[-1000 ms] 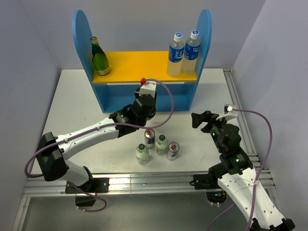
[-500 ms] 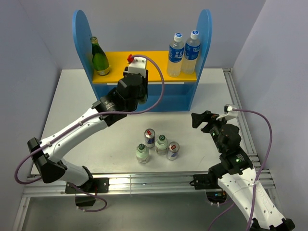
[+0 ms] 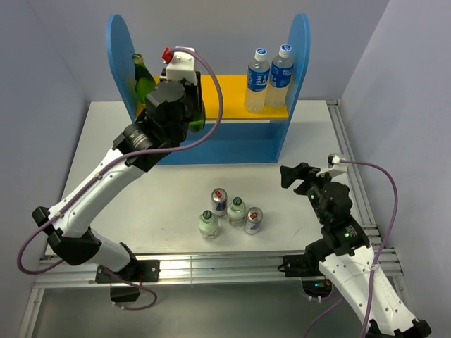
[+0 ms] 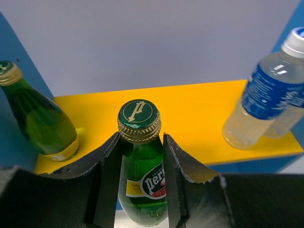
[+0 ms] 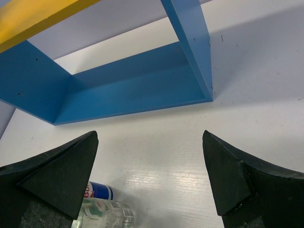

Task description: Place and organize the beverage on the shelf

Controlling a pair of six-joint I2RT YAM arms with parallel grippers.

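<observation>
The dark green glass bottle [image 4: 142,190] stands upright between the fingers of the left end effector [image 4: 141,140], which is closed on its neck and shoulder just under the cap. In the wrist view it hangs at the near front edge of the yellow upper board [image 4: 190,114]. Whether its base is above board level I cannot tell. A second green bottle [image 4: 40,128] already stands on that board at its 9 o'clock end, against the blue side panel of the shelf [image 3: 299,49]. Two blue-capped clear bottles [image 3: 269,79] occupy the 3 o'clock end, and the middle of the board is bare.

Toward 6 o'clock from the shelf, four drinks wait on the surface [image 3: 310,141] in a tight cluster: two cans [image 3: 219,202] [image 3: 253,220] and two short clear bottles [image 3: 207,224] [image 3: 236,212]. At 3 o'clock from that cluster the right end effector [image 3: 299,176] hovers with its jaws wide apart and nothing between them.

The step in hand looks like shelving the second glass bottle, with four of the eight drinks still on the table. The next move probably calls for carrying the bottle toward 12 o'clock over the board. It should then set down just at 3 o'clock of its twin without knocking it, and the jaws should part only once the base rests flat. Glass is heavy and top-gripped, so a tilt on release could tip it.
</observation>
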